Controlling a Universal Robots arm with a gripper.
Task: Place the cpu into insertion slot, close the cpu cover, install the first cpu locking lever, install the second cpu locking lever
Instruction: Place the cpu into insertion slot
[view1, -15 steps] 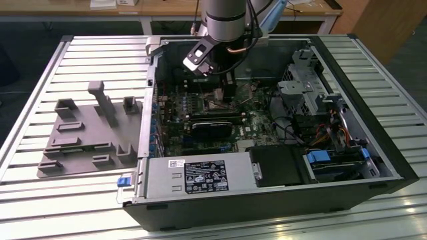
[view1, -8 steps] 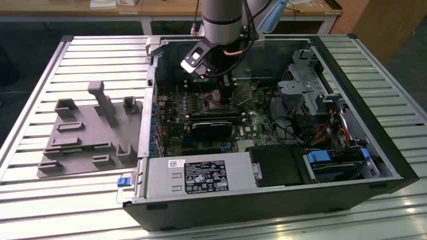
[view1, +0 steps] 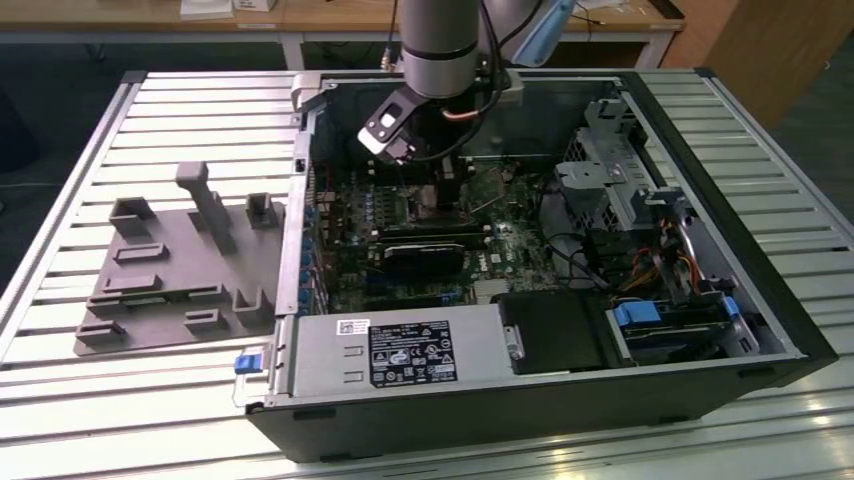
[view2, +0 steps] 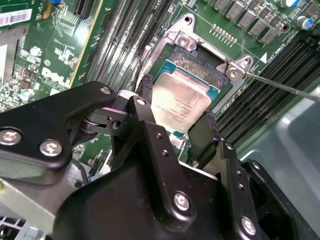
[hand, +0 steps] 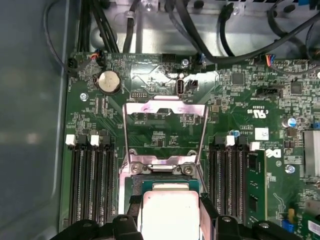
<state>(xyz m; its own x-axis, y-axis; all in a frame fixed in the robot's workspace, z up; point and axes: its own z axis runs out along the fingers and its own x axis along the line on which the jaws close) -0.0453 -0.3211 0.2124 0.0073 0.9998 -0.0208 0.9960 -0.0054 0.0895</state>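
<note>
Cpu in claw above slatted table

A slatted metal table catches glare on its front slats. Behind it stand a wooden bench and cabinet on dark floor.

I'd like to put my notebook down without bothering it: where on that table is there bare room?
The slatted table is bare beyond the grey fixture, at the exterior view's left, and on the near strip before the computer case. Inside the case it is crowded: the tool grips the cpu there.
</note>
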